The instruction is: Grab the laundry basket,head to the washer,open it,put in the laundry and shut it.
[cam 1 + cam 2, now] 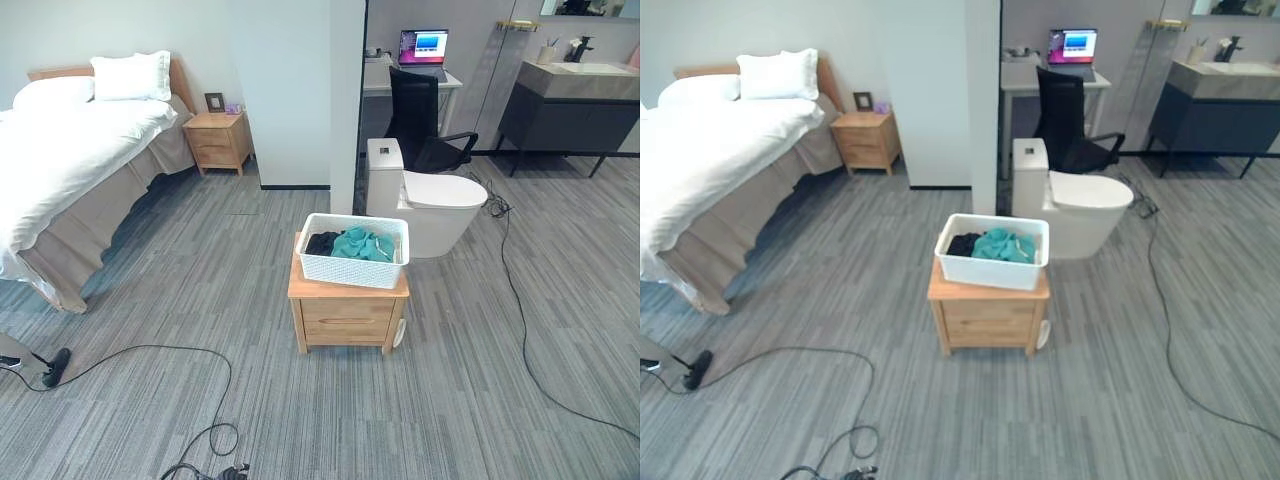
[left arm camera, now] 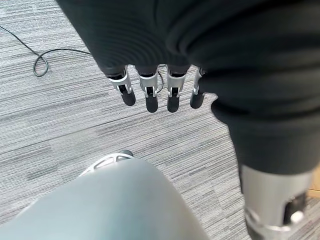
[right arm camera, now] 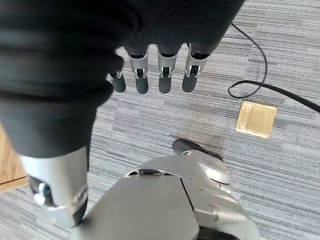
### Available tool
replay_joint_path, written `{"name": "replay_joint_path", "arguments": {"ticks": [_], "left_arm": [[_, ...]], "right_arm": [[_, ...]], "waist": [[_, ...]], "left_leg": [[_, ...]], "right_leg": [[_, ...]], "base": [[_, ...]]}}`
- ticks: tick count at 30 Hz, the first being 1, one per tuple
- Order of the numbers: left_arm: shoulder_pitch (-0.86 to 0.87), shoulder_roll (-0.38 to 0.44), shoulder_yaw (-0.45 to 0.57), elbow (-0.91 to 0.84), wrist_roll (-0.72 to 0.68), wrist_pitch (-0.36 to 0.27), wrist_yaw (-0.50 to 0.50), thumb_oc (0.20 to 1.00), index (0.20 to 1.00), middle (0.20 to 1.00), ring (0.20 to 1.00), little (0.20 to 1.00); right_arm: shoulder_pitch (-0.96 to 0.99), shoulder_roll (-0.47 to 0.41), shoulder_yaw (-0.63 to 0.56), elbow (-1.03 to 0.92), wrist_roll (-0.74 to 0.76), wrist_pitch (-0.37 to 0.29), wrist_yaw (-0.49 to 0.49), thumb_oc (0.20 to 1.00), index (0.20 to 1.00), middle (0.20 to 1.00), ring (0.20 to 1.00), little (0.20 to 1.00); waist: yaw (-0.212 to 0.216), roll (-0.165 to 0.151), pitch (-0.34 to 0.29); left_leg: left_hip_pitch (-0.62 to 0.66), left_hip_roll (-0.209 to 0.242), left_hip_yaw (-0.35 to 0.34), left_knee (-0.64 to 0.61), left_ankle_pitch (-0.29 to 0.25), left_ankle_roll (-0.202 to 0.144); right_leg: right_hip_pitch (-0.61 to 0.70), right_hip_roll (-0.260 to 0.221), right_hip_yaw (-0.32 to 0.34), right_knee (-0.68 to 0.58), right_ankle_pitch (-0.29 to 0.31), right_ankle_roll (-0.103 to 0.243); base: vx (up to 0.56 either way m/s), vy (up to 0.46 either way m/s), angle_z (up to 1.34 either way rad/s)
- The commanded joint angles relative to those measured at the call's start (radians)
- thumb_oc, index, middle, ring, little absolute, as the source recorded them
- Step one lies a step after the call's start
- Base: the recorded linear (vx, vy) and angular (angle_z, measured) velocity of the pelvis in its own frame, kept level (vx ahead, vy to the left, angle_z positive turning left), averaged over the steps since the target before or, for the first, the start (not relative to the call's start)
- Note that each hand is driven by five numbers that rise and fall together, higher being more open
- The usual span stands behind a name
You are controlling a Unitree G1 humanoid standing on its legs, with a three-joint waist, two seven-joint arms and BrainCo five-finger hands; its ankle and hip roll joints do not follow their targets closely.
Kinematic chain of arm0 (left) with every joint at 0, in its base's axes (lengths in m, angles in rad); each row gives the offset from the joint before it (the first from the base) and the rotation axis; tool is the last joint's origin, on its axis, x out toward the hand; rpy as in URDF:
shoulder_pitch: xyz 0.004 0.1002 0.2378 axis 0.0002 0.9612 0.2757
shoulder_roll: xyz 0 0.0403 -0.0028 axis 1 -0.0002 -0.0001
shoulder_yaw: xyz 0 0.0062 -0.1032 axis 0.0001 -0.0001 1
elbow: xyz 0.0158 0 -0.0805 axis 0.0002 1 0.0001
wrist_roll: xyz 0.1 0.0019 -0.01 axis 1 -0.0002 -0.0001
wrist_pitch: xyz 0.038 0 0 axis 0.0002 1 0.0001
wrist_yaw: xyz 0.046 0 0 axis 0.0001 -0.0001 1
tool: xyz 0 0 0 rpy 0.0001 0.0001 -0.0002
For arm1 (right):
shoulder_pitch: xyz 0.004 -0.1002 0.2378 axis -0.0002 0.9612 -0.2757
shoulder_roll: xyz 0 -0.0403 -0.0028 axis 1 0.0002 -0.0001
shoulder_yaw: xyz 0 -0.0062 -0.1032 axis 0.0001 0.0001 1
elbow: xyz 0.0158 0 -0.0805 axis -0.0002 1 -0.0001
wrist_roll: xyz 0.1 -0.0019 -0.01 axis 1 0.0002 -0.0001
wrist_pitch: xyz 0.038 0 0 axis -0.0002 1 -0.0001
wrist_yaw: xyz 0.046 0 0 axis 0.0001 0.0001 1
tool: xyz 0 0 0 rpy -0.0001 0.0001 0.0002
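The white laundry basket [image 1: 355,252] is sitting on a small wooden table [image 1: 347,315] ahead of the robot, well apart from both hands, with teal and dark laundry [image 1: 362,245] lying inside. Its long axis is running across the view, so each short end is facing one arm, and neither looks nearer. The left hand [image 2: 150,92] and right hand [image 3: 152,75] are hanging over the grey carpet, fingers straight and apart, holding nothing. A toilet [image 1: 430,205] is standing just behind the basket. No washer can be made out.
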Motion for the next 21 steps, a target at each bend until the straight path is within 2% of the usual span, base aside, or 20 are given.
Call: {"name": "replay_joint_path", "arguments": {"ticks": [1,15,21], "left_arm": [[-0.050,-0.041,0.032,0.046,-0.003,-0.028,-0.008,1.000,1.000,1.000,1.000,1.000],[-0.060,-0.053,0.024,0.028,-0.037,-0.035,0.003,1.000,1.000,1.000,1.000,1.000],[-0.052,-0.060,0.029,0.031,-0.046,-0.039,0.000,1.000,1.000,1.000,1.000,1.000]], "right_arm": [[-0.031,0.000,0.027,0.095,0.051,-0.024,-0.007,1.000,1.000,1.000,1.000,1.000],[-0.059,0.011,0.008,0.025,0.167,-0.052,-0.005,1.000,1.000,1.000,1.000,1.000],[-0.039,0.031,-0.011,0.048,0.233,-0.043,0.026,1.000,1.000,1.000,1.000,1.000]], "waist": [[-0.006,-0.033,-0.004],[-0.014,-0.030,-0.006],[-0.018,-0.028,0.000]], "left_leg": [[0.043,0.004,-0.053,-0.083,0.084,-0.055],[0.046,0.008,-0.055,-0.083,0.089,-0.060],[0.051,0.007,-0.056,-0.081,0.089,-0.061]], "right_leg": [[0.084,-0.071,-0.051,-0.223,0.240,0.118],[0.084,-0.066,-0.050,-0.210,0.230,0.113],[0.089,-0.065,-0.053,-0.204,0.224,0.109]], "base": [[0.00,-0.003,-0.06],[0.00,-0.001,-0.01],[0.00,0.000,0.00]]}}
